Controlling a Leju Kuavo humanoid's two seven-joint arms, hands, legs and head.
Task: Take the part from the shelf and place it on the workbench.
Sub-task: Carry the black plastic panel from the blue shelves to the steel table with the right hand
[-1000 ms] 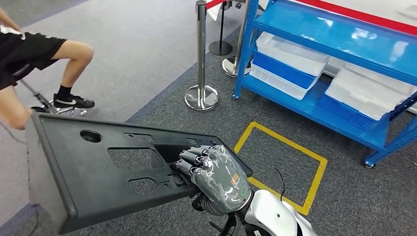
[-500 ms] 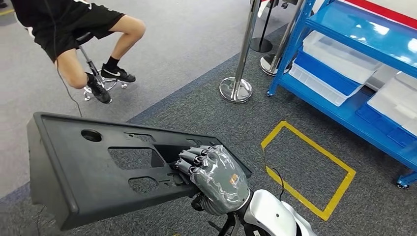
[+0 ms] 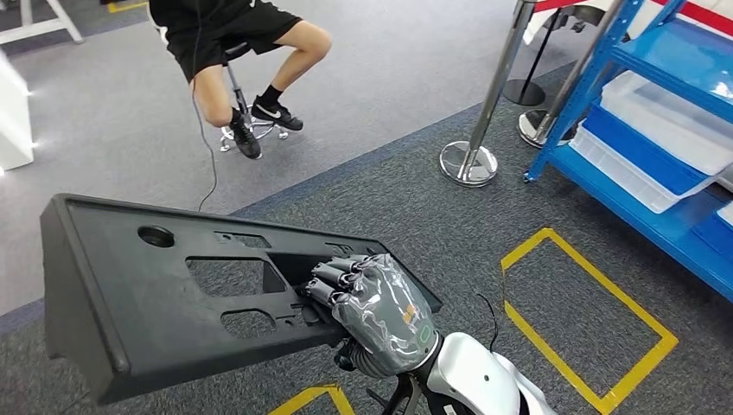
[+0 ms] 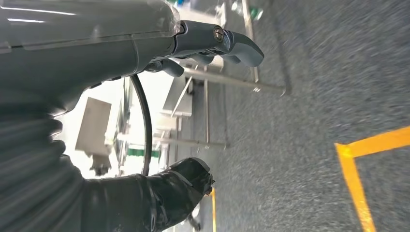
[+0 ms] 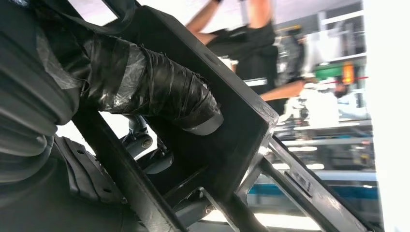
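Grey carpet (image 3: 415, 207) covered the floor, darker near the robot and paler beyond. Marked on it in the head view: one full yellow tape rectangle (image 3: 588, 320) and one tape corner (image 3: 315, 399) at the lower edge.

One blue shelf rack (image 3: 644, 60) stood at the right, holding two visible stacks of white and blue bins (image 3: 644, 143). Two chrome stanchion posts (image 3: 474, 161) stood beside its near upright, each on a round base. One person (image 3: 233, 35) sat on one wheeled stool (image 3: 251, 130) on the pale carpet, well apart from the robot, wearing black shorts and black shoes.

One part: a long black plastic panel (image 3: 130, 294), with one round hole and several rectangular cut-outs, held off the floor in front of the robot, tilted, its long side running across the view.

Right hand (image 3: 372, 303): back of the hand up, fingers (image 3: 333, 275) hooked into a cut-out at the panel's right end, gripping it. From the right wrist camera the taped black thumb (image 5: 159, 92) lay across the edge of the panel's frame (image 5: 232, 145).

Left hand (image 4: 145, 111): seen from its wrist camera over carpet and yellow tape, grey fingers (image 4: 217, 41) extended, dark thumb (image 4: 188, 176) set apart from them, holding nothing.
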